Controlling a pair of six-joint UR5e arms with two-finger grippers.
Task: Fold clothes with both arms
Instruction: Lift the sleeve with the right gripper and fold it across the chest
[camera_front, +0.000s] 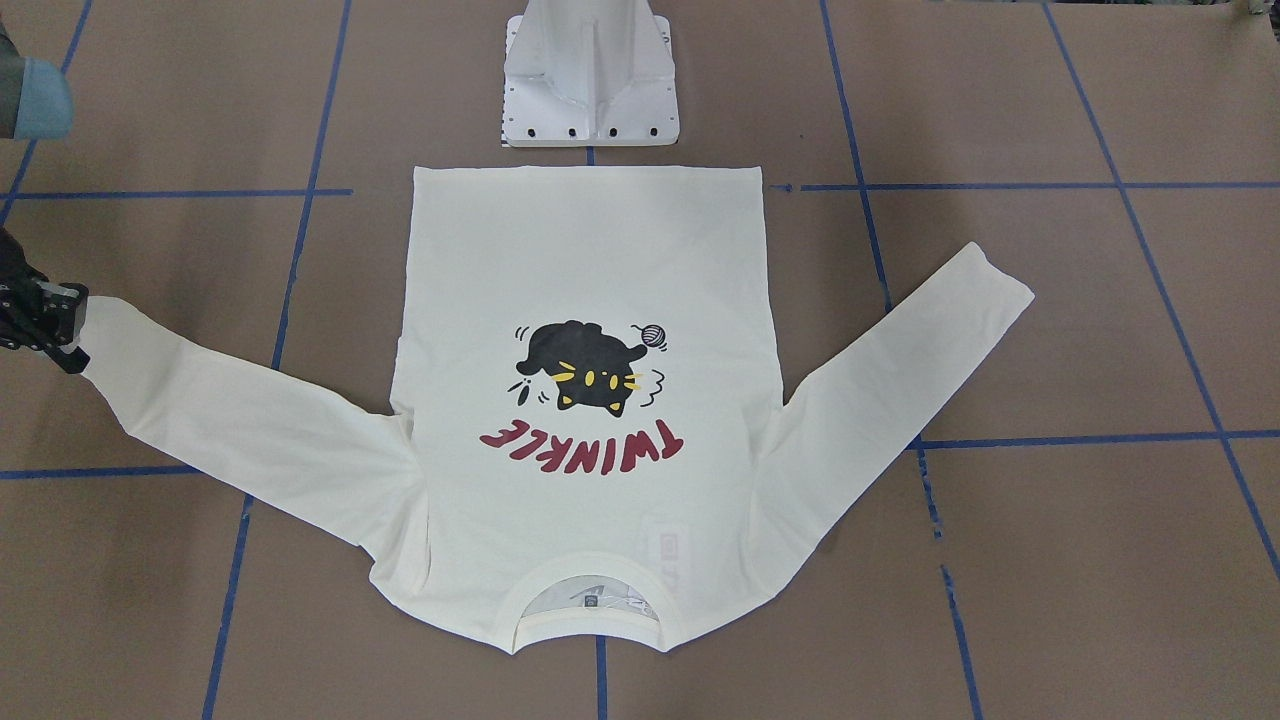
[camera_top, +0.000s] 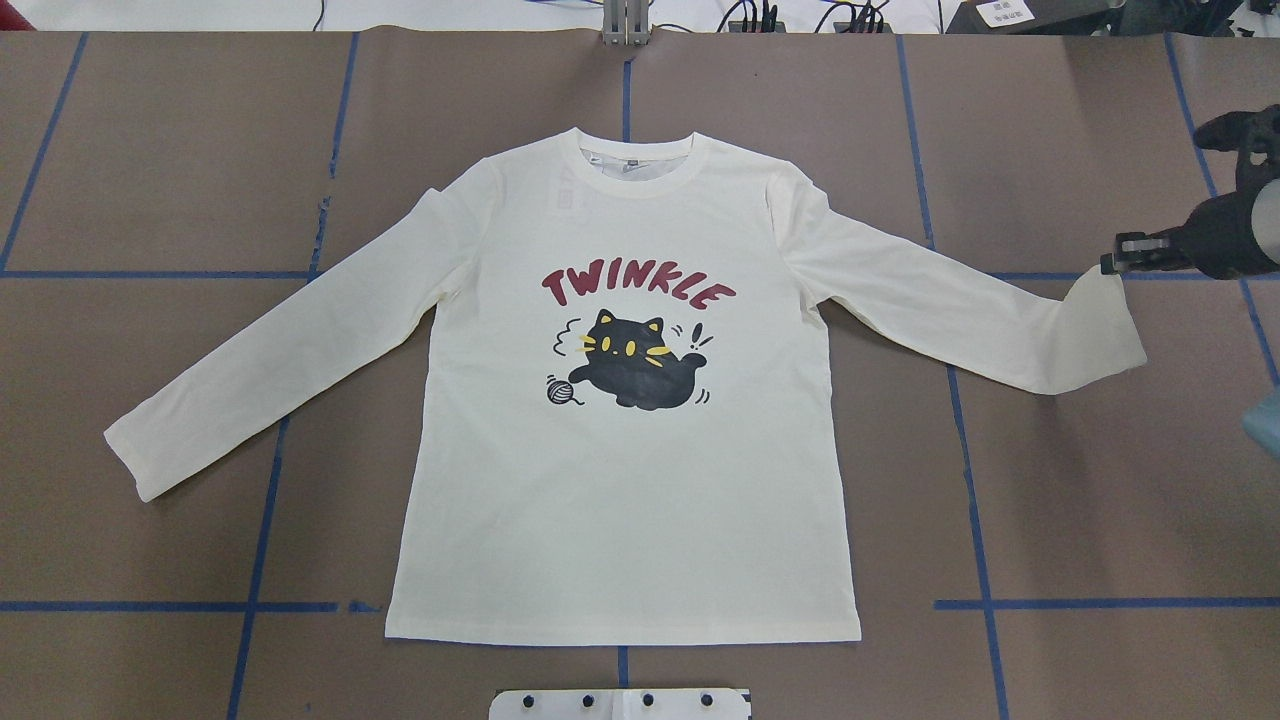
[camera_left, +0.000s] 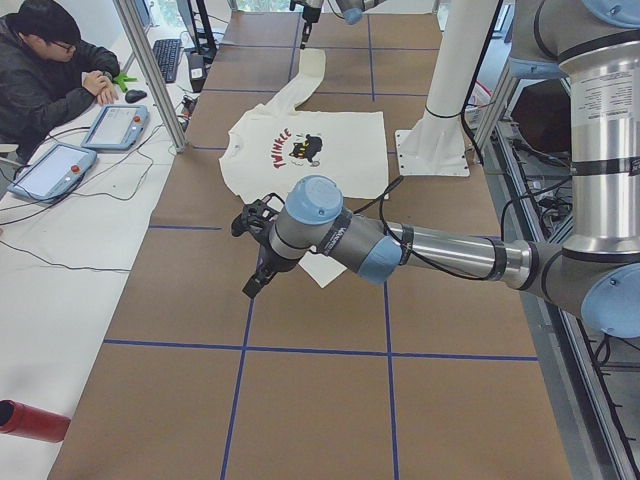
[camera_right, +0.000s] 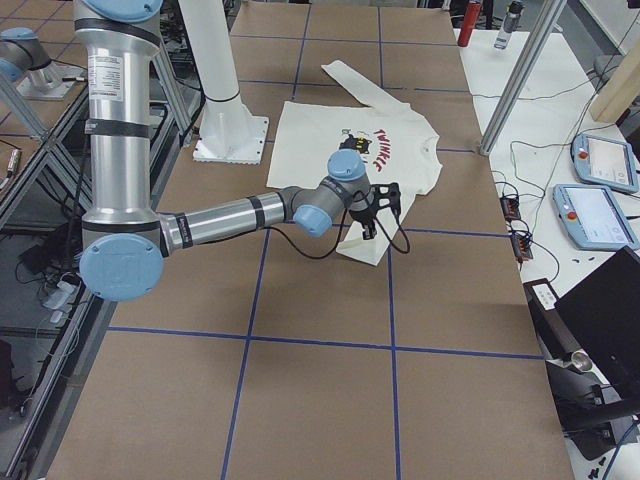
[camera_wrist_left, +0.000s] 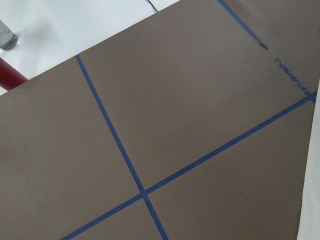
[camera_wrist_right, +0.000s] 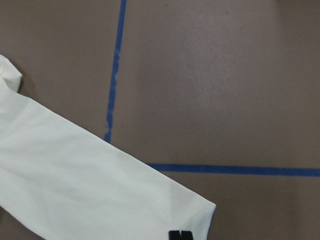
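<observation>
Brown paper with a blue tape grid covers the desk (camera_top: 150, 150). The T-shirt (camera_top: 620, 500) lies flat on it, print up, with the hem towards the white pedestal (camera_front: 590, 80), the neck on the far side and both sleeves spread outward.

Right end effector (camera_top: 1115, 266): pinching the cuff of the right sleeve (camera_top: 950, 300), whose end stands raised off the desk.

Left end effector (camera_left: 252, 250): hovers above bare desk near the cuff of the left sleeve (camera_top: 270, 370). I cannot tell whether its fingers are spread or pressed together. Its wrist view shows tape lines, a sliver of cloth, and a white surface with a red object and a bottle.

Assessment: the first fold is at its start, with one sleeve taken up and nothing folded. The next move calls for carrying the held cuff inward across the body and laying it flat. The left arm needs to reach its own cuff before it can match that fold.
</observation>
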